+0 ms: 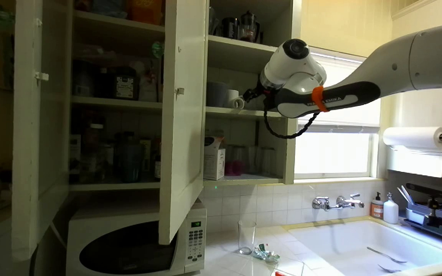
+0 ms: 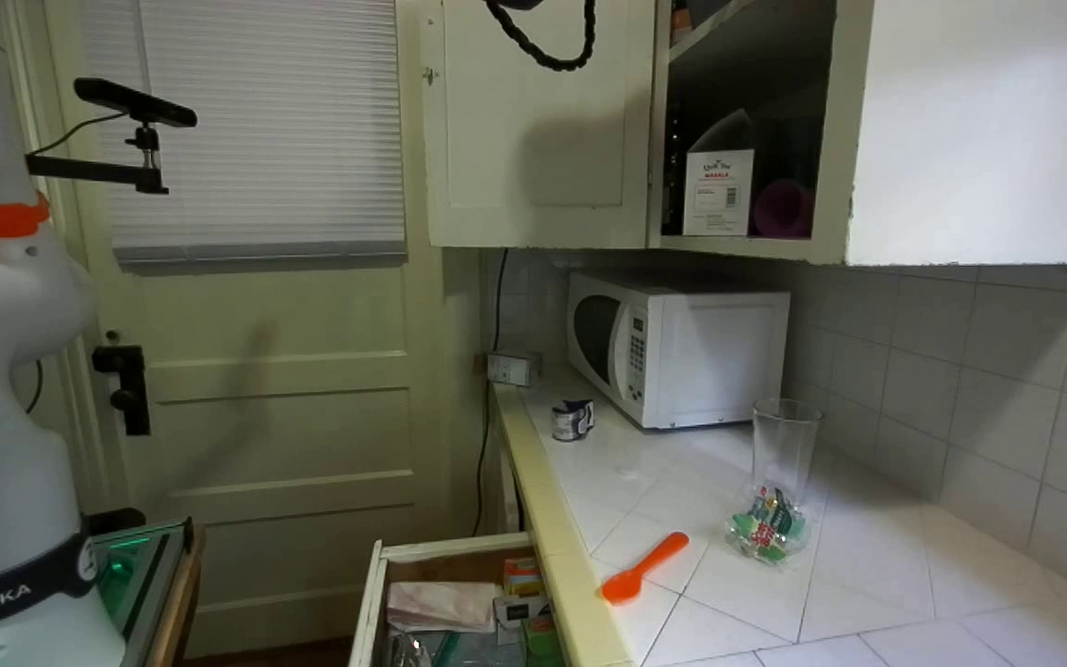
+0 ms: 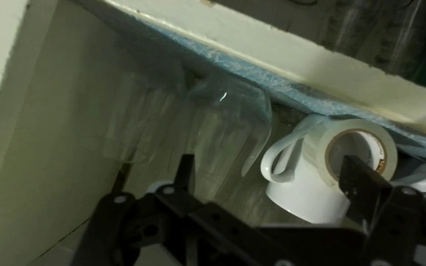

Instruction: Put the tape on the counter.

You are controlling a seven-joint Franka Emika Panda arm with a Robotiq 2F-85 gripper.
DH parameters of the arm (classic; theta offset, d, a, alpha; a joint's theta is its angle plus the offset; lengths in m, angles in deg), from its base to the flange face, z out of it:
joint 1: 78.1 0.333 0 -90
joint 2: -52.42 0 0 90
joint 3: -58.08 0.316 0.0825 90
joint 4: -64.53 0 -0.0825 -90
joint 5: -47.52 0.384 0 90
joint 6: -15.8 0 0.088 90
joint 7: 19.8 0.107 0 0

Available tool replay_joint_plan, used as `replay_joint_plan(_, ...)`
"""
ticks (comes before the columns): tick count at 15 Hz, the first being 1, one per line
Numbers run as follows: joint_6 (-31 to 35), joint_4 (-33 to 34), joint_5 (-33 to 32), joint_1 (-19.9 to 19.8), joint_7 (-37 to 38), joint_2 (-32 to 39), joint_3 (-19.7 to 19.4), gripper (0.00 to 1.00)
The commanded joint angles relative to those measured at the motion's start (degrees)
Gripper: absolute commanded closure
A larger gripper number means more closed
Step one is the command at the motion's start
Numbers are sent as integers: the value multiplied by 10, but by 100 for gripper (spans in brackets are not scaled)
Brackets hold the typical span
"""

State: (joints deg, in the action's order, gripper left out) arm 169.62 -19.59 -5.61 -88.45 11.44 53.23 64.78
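Ring-shaped roll of clear tape (image 3: 375, 147): located at the front of the white-painted cupboard shelf (image 1: 217, 110), directly before the white ceramic mug (image 3: 305, 199); not yet transferred. The black two-finger gripper (image 3: 268, 160) has its fingers spread wide and appears to hold nothing; in the wrist view one finger overlaps the core opening, but whether it has entered the core cannot be determined. Caution: if that finger lies in front of the ring rather than within or against it, closure would likely miss the roll or nudge it over the shelf edge. Excess forward travel could press the roll into the mug, or drive the opposite finger against the clear glass vessels (image 3: 227, 125). A roll released too early may fall toward the tall clear drinking glass (image 2: 785, 445) on the pale white tiled counter (image 2: 867, 593). This surface is flat; it also carries a clear plastic packet with green and red contents (image 2: 768, 526), an orange plastic spoon (image 2: 645, 570) and a boxy white microwave (image 2: 714, 361). In an exterior view, a swung-out white cupboard door (image 1: 182, 126) stands beside the shelf, and a white rectangular sink (image 1: 332, 245) adjoins the counter near a bright window (image 1: 332, 153).
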Motion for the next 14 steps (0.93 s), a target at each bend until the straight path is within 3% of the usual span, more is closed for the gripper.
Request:
replay_joint_plan(1, 4, 39, -18, 2, 9, 37, 1, 0)
replay_joint_plan(14, -1, 120, -14, 18, -18, 112, 3, 0)
